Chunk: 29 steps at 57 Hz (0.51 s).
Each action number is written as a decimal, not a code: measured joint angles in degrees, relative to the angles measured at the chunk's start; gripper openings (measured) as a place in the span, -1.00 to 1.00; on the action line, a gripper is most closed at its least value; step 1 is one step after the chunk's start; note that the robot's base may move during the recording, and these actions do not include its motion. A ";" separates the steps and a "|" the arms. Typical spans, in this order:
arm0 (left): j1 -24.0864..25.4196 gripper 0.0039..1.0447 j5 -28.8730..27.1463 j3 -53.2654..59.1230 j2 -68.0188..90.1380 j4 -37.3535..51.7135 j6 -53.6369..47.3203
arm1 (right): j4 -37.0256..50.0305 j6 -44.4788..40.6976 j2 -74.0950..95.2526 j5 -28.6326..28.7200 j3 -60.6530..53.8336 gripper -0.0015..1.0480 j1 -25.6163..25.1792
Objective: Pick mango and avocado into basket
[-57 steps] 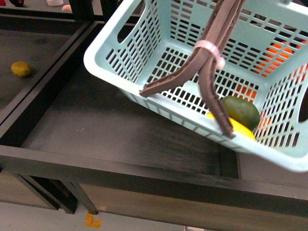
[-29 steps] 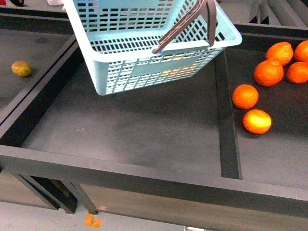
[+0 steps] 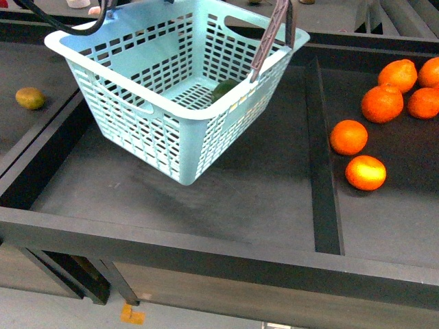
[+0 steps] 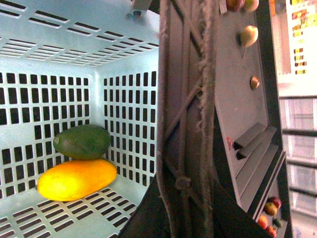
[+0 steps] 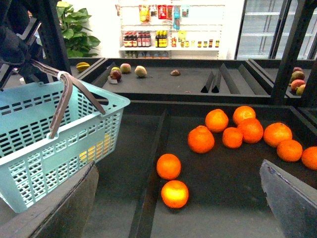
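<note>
The light teal basket (image 3: 161, 130) hangs tilted above the middle compartment, held by its brown handle (image 3: 273, 34). In the left wrist view my left gripper (image 4: 184, 214) is shut on the handle (image 4: 185, 114), whose straps run between the dark jaws. Inside the basket (image 4: 49, 94) the dark green avocado (image 4: 81, 141) lies beside the yellow-orange mango (image 4: 77, 178) in a corner. From the front only the avocado (image 3: 223, 89) shows over the rim. My right gripper (image 5: 176, 208) is open with nothing in it, to the right of the basket (image 5: 54, 134) and above the oranges.
Several oranges (image 3: 382, 103) lie in the right compartment, past a raised divider (image 3: 324, 157). A brownish-green fruit (image 3: 30, 98) sits in the left compartment. A dark rail (image 3: 206, 247) runs along the front edge. More shelving with fruit (image 5: 140, 71) stands behind.
The basket has swung away from the camera and to the left, turning as it went. It now hangs tilted, one corner down, with the oranges in view again.
</note>
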State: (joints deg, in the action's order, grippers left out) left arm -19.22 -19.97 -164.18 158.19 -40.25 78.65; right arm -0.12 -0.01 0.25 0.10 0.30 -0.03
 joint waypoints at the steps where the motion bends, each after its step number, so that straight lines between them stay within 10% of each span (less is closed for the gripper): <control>1: 0.28 -0.85 -0.26 -0.04 0.17 0.00 0.98 | 0.00 0.00 0.00 0.00 0.00 0.85 0.00; 29: 4.07 -0.86 -1.29 -0.31 7.96 10.19 19.30 | 0.00 0.00 0.00 0.00 0.00 0.85 0.00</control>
State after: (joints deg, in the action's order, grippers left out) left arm -15.16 -21.26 -164.48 166.15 -30.06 97.95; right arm -0.12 -0.01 0.25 0.10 0.30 -0.03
